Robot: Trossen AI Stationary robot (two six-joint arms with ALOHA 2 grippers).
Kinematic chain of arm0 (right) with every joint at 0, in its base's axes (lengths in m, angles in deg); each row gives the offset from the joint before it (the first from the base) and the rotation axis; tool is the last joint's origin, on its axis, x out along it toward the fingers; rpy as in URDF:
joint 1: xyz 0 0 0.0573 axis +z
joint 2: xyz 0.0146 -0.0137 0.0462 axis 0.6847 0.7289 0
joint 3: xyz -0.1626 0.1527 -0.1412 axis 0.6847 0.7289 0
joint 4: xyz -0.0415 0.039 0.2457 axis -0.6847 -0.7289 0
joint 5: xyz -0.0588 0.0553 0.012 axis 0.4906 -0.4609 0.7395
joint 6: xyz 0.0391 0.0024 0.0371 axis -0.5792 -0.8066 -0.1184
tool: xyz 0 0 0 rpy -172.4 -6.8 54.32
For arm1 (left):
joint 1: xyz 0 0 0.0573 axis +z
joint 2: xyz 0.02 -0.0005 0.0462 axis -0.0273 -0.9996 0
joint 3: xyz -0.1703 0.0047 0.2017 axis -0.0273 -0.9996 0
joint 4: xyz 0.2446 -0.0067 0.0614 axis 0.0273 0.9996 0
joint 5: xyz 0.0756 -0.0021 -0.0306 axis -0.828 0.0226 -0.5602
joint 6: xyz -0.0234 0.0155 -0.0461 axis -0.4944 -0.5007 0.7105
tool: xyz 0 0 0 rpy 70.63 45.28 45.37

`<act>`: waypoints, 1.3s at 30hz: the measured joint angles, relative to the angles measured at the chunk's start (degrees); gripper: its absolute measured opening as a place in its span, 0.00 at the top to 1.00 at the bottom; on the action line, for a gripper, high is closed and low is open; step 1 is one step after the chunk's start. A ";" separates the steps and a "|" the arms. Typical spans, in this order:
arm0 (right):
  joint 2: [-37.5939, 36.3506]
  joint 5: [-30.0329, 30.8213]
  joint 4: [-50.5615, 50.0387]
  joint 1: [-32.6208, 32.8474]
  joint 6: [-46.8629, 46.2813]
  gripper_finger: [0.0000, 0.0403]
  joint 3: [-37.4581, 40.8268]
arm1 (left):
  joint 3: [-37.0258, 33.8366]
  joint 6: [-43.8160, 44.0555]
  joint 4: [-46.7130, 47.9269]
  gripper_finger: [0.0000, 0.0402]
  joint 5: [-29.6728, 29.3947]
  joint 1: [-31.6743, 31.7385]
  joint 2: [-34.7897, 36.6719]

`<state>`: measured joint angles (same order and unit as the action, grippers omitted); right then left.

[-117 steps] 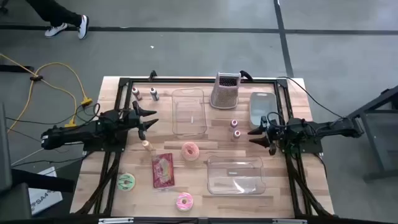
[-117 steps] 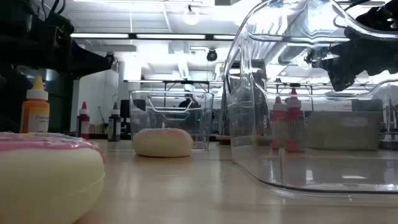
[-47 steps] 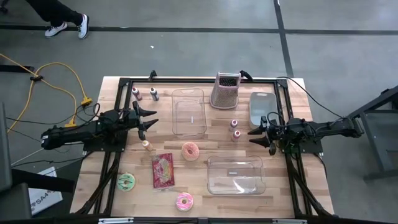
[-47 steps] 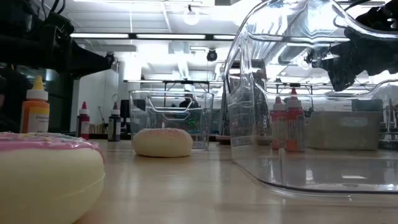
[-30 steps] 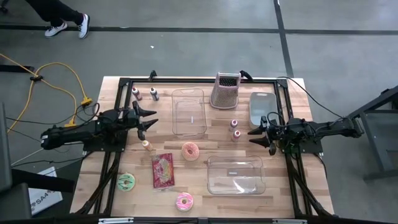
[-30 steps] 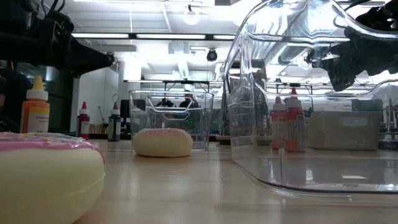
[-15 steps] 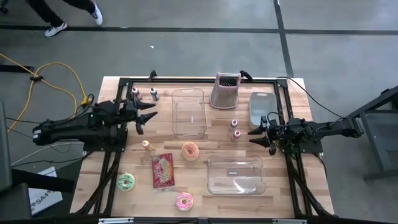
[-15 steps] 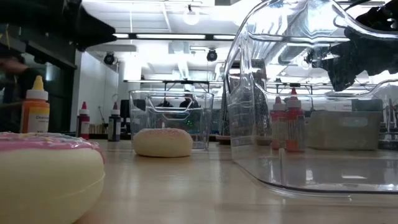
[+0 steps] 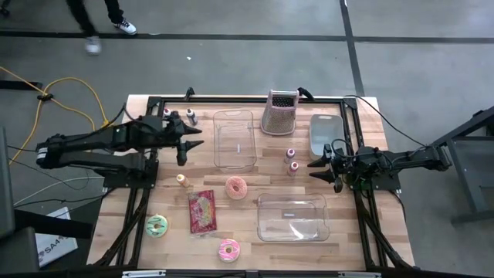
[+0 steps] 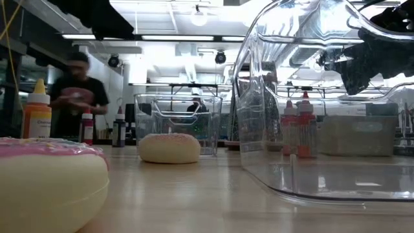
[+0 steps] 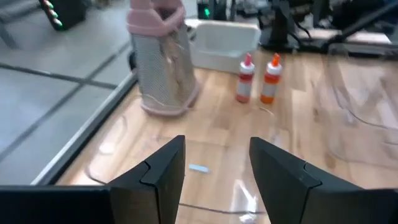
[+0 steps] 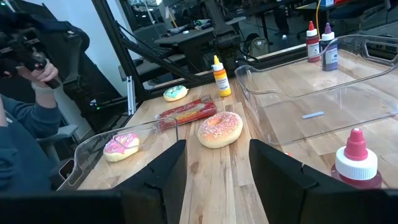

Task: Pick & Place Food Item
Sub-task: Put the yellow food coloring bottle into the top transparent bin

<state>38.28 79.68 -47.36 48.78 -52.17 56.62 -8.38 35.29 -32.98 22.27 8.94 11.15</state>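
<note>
1. Your left gripper (image 9: 187,144) hung above the far-left of the table, jaws parted and empty, beside the far clear container (image 9: 234,139). From its wrist view, the fingers (image 11: 160,172) framed that container's floor with the pink grater (image 11: 161,59) beyond. Nothing of food lay between them.

2. Your right gripper (image 9: 319,167) waited at the right side, jaws also parted, holding nothing, near the two small bottles (image 9: 292,159).

3. The likeliest food item, the sprinkled donut (image 9: 235,188), sat mid-table, near the yellow-capped bottle (image 9: 181,180) and the red packet (image 9: 203,211). Two more donuts, green (image 9: 157,225) and pink (image 9: 228,249), lay along the near edge. The task names no single one, so a wrong pick was a live risk, in my judgement.

4. Risk: the left arm pointed towards the container, not the donut. A descent from there would likely have struck the container's rim or pushed it towards the grater.

5. Risk: reaching nearward for the donut, the fingers could have clipped the yellow-capped bottle and toppled it.

6. Risk: the donut looked soft and rounded. An off-centre closing might have rolled it or squashed it.

7. Risk: both arms could reach the middle. If you had sent them together, the wrists might have met over the donut.

8. The near clear container (image 9: 293,217) looked the closer drop spot; its walls could catch a low carry.
</note>
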 joint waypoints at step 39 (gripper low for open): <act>0.01 0.00 0.00 0.01 0.00 0.60 -0.01 | 0.63 45.01 30.51 0.56 -2.15 -12.04 -6.19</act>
<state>38.30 79.68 -47.36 48.79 -52.17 56.61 -7.75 80.30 -2.47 20.12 -3.11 4.96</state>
